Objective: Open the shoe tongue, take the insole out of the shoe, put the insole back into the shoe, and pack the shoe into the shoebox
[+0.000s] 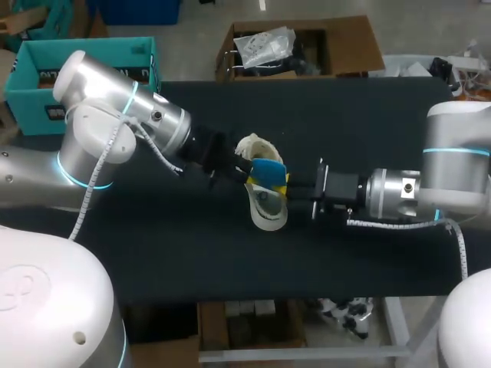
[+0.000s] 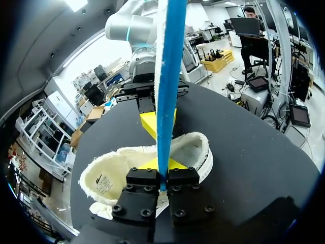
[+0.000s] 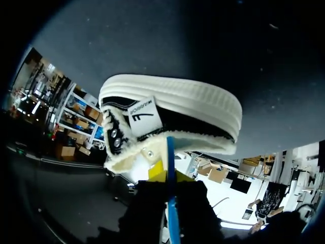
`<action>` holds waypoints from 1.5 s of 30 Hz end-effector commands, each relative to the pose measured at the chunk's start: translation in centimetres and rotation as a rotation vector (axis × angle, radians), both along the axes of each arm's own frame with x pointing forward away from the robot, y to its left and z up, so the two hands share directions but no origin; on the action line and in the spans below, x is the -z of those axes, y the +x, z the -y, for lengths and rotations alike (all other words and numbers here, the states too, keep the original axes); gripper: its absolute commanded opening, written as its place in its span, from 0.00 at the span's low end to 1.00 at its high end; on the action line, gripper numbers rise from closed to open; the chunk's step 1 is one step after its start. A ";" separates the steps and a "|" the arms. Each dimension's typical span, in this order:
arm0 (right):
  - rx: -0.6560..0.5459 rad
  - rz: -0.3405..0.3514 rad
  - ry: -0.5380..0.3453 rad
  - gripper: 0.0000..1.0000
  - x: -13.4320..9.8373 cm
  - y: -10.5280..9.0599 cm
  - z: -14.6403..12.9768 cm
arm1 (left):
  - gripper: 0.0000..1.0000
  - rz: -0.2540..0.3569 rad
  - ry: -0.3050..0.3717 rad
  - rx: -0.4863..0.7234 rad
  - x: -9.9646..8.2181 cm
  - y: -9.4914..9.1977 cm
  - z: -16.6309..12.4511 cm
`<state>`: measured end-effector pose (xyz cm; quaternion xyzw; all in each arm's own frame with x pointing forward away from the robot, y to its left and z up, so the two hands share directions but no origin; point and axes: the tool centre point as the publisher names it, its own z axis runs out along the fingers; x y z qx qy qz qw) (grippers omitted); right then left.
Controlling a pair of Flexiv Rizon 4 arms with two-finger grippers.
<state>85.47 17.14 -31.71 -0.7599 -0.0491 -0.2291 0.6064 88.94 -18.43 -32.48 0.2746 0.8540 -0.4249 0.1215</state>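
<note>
- Our left gripper (image 1: 239,165), coming in from 9 o'clock, is clamped on the blue insole (image 1: 268,170).
- The cream-soled, fleece-lined shoe (image 1: 267,208) lies mid-table, with its long axis running from 12 to 6 o'clock.
- Our right gripper (image 1: 288,185), from 3 o'clock, also pinches the insole.

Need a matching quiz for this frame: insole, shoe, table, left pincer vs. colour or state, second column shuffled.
Column A
1. insole
2. shoe
3. table
4. left pincer

Column B
a. black surface
b. cream, lying on the table
c. blue, held up edge-on over the shoe
d. shut on the insole

Pairs: 1-c, 2-b, 3-a, 4-d
</note>
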 end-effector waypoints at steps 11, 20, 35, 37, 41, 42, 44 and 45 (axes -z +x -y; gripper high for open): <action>-0.041 0.165 -0.027 0.00 0.5 0.2 -0.6 | 0.00 0.090 -0.105 -0.051 0.7 -1.2 -0.1; -0.050 0.197 -0.045 0.00 2.4 2.1 -1.5 | 0.00 0.139 -0.096 -0.060 1.5 1.6 -0.1; 0.003 0.178 -0.126 0.00 3.6 3.7 -0.9 | 0.00 0.111 -0.104 -0.018 2.8 3.9 0.6; 0.008 0.184 -0.124 0.00 3.5 3.7 -0.7 | 0.00 0.120 -0.109 -0.006 2.3 3.7 0.6; 0.026 0.188 -0.132 0.00 3.5 3.6 -0.2 | 0.39 0.161 -0.116 0.027 0.8 2.6 0.6; 0.028 0.188 -0.133 0.00 3.5 3.6 -0.1 | 0.38 0.167 -0.123 0.034 0.4 2.3 0.6; 0.032 0.188 -0.136 0.00 3.5 3.6 0.0 | 0.37 0.179 -0.130 0.051 -0.2 1.8 0.6; 0.034 0.187 -0.138 0.00 3.5 3.6 0.1 | 0.35 0.186 -0.132 0.059 -0.5 1.6 0.7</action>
